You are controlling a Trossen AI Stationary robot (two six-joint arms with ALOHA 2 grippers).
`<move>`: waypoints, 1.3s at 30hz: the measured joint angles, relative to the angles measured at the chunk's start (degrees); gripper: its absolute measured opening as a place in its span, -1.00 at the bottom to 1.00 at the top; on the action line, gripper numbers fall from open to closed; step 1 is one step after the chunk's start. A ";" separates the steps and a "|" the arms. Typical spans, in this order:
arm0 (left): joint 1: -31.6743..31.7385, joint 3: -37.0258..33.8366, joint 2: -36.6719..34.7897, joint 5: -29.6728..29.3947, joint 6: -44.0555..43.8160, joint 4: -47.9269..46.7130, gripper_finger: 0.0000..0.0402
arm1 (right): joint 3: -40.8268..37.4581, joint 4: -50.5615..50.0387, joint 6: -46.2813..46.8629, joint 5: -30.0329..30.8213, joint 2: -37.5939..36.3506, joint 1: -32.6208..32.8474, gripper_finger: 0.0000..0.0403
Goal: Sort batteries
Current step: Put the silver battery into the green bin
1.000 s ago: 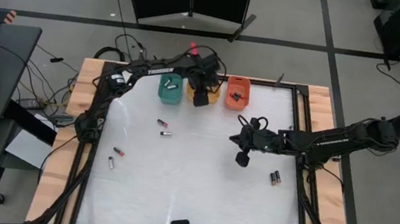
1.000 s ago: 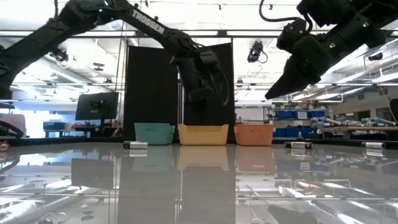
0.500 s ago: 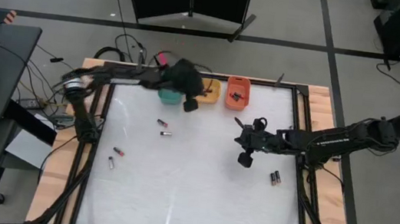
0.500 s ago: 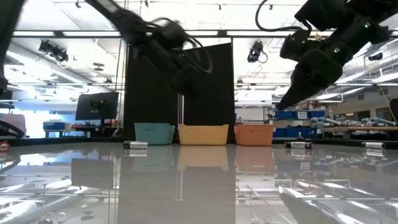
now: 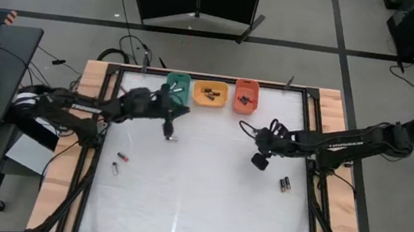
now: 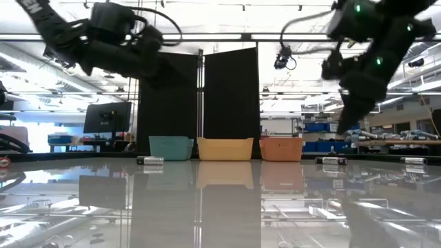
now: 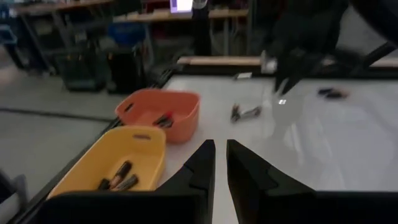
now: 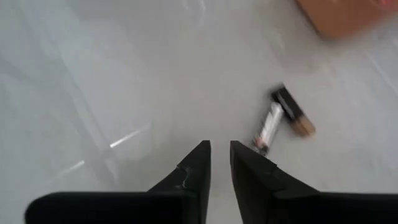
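A white surface (image 5: 195,203) is seen from above, with a dark robot arm reaching in from each side.

At the far left, two loose batteries (image 5: 118,162) lie near the left edge, well apart from everything else. The left tool (image 5: 168,124) hangs over the surface near the back, in front of the green tray (image 5: 178,86). Its fingers are drawn close together with only a thin gap, and nothing sits between them. Another battery (image 5: 171,137) lies just beside it on the surface.

Along the back edge, left to right, stand the green tray, an orange-yellow tray (image 5: 211,93) holding several batteries, and a red tray (image 5: 245,95) holding a few more.

Further right, the right tool (image 5: 259,161) hovers above bare surface. In its wrist view the fingers (image 8: 193,169) are narrowly parted and empty. Two batteries (image 5: 284,184) lie side by side on the surface, touching, near this tool.

Risks from here, as a judgement: the touching pair could be nudged or rolled apart if the fingers come down off-centre, or both could be caught at once. The fingers on both tools also look too narrowly set to straddle a battery without widening first. A battery dropped at a tray's rim could bounce out.
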 joint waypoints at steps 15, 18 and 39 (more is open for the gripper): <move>-2.69 -4.66 -0.89 0.00 -1.81 6.24 -0.77 | -11.09 12.66 2.35 -0.69 0.07 -9.05 -0.20; -2.69 -4.66 -0.86 0.00 -1.79 6.24 -0.77 | -12.97 17.44 0.72 -2.66 0.09 -10.23 -0.21; -2.68 -4.66 -0.60 1.47 -8.13 10.34 -0.77 | -18.45 31.45 -3.62 -5.82 0.00 -11.51 -0.70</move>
